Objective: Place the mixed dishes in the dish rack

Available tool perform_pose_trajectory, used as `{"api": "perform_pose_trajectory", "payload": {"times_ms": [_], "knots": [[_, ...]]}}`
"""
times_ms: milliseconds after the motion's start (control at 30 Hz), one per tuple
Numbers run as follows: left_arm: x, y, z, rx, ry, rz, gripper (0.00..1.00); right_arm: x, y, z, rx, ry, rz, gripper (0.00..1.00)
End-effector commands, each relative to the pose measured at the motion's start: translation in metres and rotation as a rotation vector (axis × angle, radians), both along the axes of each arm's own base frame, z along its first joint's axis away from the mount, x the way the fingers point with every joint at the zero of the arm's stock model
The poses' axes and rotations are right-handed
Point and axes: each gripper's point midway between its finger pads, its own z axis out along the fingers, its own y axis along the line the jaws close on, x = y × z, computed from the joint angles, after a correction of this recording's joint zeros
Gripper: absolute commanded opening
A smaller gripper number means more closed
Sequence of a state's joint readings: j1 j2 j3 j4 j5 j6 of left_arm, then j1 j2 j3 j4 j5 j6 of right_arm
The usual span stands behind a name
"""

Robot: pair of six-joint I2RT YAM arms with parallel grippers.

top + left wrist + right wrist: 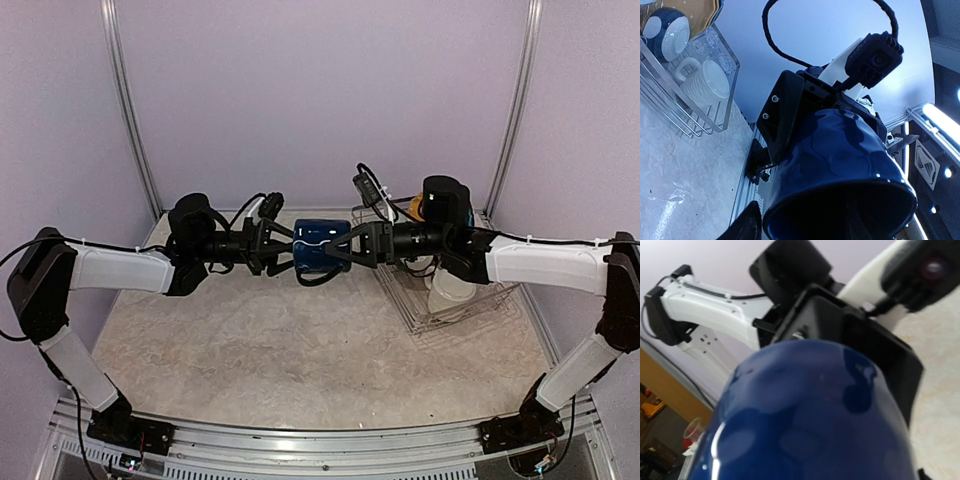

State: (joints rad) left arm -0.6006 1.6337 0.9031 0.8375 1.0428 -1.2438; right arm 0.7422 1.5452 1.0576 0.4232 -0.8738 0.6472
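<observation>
On the top camera I am seeing the shiny dark blue mug hanging in the air over the middle of the pale speckled table. The right gripper is squeezing it from the right. The left gripper is holding its fingers apart at the mug's left end. The silver wire dish rack is sitting on the right.

On the left wrist camera, a ribbed cream mug is lying in that rack.

On the right wrist camera, the blue mug is filling my view.
</observation>
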Motion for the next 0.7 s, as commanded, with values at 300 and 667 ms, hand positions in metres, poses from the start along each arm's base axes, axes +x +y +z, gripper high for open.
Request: {"api": "perform_pose_trajectory", "payload": {"times_ms": [300, 667], "knots": [[0.021, 0.026, -0.01, 0.111, -0.051, 0.166, 0.76, 0.078, -0.112, -0.001, -0.408, -0.084, -0.522, 0.0], [0.021, 0.037, -0.013, 0.32, -0.158, 0.268, 0.77, 0.095, -0.199, -0.04, -0.94, -0.08, -0.782, 0.0]]}}
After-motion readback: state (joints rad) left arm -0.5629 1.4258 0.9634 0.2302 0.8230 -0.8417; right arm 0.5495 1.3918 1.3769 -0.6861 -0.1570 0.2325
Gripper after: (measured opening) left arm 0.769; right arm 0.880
